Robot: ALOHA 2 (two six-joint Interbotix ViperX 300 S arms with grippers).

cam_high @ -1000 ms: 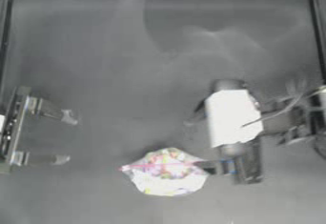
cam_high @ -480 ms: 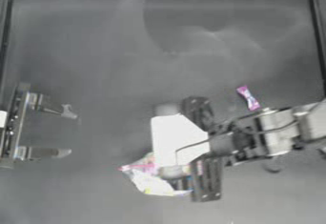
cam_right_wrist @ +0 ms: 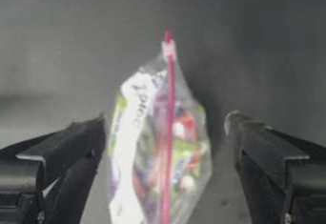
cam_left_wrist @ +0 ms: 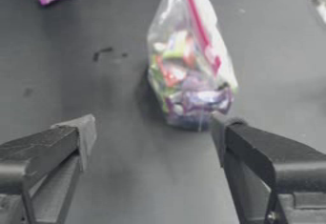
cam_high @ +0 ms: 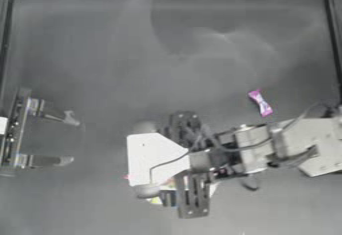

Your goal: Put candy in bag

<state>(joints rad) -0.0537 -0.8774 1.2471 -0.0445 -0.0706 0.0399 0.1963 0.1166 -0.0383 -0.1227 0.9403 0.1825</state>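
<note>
Dark table (cam_high: 100, 54), bag (cam_right_wrist: 162, 156) between right pincer (cam_right_wrist: 167, 137) jaws

- Candy (cam_high: 260, 103): small pink-and-purple wrapped sweet, twisted ends, lying flat on the worktop, well apart from the bag.
- Bag (cam_right_wrist: 162, 161): clear pouch, pink strip, colourful sweets inside; mostly hidden from above, near front edge.

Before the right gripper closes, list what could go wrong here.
1. The right gripper stands open around the bag, which stands on edge with its pink strip up; a poor squeeze may tip it or pinch the mouth shut.
2. The right arm hides nearly all of the bag from above, so alignment is hard to check there.
3. The candy lies apart on the table; the left gripper waits open at the left side, far from it.
</note>
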